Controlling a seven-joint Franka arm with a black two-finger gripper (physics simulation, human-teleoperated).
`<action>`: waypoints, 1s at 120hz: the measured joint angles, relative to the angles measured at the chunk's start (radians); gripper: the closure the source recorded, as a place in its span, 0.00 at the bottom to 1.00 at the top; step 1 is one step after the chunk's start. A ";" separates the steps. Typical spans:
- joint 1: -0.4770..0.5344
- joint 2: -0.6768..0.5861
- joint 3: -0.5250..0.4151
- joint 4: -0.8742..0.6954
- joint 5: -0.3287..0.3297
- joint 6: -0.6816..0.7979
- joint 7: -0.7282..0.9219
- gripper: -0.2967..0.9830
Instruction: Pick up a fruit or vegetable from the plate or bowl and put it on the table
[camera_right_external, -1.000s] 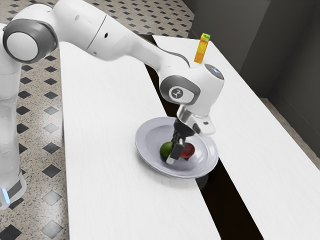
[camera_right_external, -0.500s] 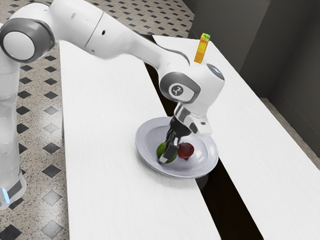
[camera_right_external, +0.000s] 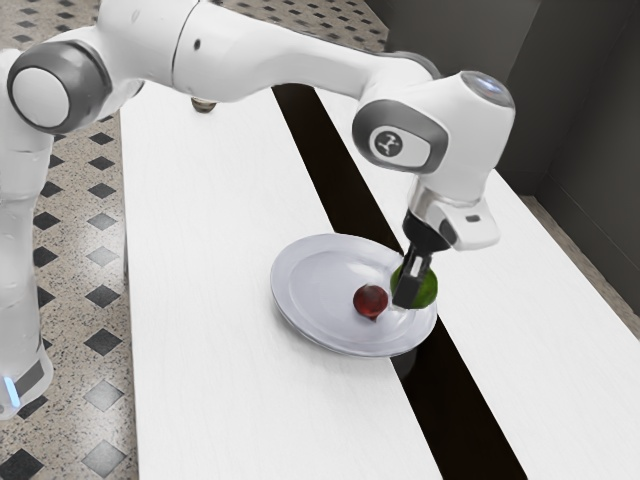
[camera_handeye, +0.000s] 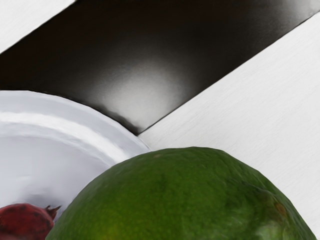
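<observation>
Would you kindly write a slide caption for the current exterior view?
Gripper holding a green fruit over the edge of a plate, a red fruit resting inside.

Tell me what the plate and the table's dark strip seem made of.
The plate looks like glazed ceramic, with a bright sheen near its rim, though plastic is possible. The dark strip looks polished, perhaps stone or glass, given its soft highlight.

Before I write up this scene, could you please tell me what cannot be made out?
- Green fruit: exterior view, partly hidden by the tool; wrist view, cut off by the lower edge.
- Red fruit: wrist view, cut off at the corner.
- Small item: exterior view, partly hidden by the arm, kind unclear.
</observation>
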 joint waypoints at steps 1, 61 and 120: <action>-0.006 0.005 -0.001 0.001 0.002 0.006 -0.001 0.56; -0.132 0.185 -0.007 0.114 0.055 0.230 -0.026 0.27; -0.131 0.166 -0.006 0.113 0.044 0.228 -0.034 0.23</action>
